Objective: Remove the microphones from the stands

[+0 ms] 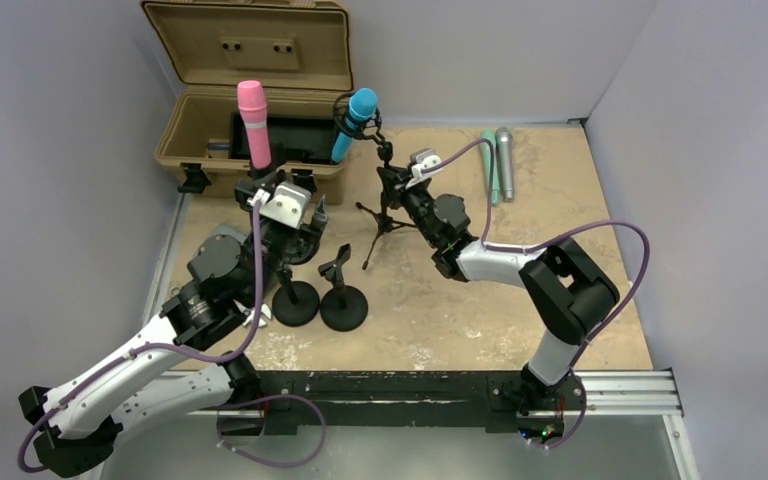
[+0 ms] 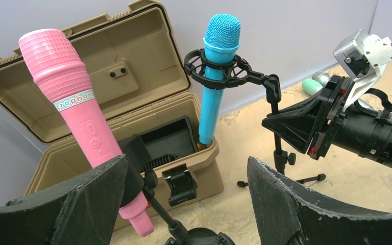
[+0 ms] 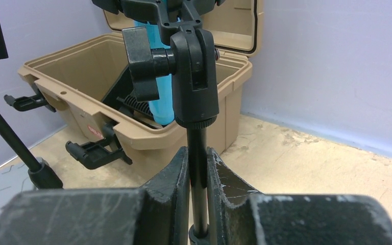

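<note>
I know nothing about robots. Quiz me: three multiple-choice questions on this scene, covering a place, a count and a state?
1. The blue mic sits: A) in a ring B) lying flat C) in a gripper
2. Mics lying on the table: A) one B) two C) four
3. The right gripper is: A) wide open B) shut on the pole C) gripping a mic
Answers: 1A, the ring hugs it; 2B, a green mic and a silver mic; 3B, its fingers pinch the pole.
</note>
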`<action>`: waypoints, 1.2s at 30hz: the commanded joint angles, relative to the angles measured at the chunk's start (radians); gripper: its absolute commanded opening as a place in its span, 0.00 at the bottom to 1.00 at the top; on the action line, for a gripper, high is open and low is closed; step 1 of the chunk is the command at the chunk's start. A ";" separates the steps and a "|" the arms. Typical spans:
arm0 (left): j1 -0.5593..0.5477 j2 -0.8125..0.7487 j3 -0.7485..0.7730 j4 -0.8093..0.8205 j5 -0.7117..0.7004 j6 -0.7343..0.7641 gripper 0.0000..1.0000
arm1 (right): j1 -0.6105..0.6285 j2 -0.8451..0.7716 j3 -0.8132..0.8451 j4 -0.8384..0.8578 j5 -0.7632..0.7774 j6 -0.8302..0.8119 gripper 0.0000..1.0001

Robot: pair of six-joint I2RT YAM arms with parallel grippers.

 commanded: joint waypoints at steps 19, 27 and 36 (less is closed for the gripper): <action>-0.007 0.005 0.009 0.022 0.012 0.002 0.84 | 0.003 -0.319 -0.251 0.097 0.095 -0.060 0.00; -0.007 0.017 0.009 0.016 0.020 -0.014 0.84 | 0.090 -0.535 -0.425 -0.001 0.185 -0.128 0.00; -0.011 0.027 0.011 0.014 0.025 -0.024 0.84 | 0.135 -0.743 -0.514 -0.152 0.198 0.000 0.00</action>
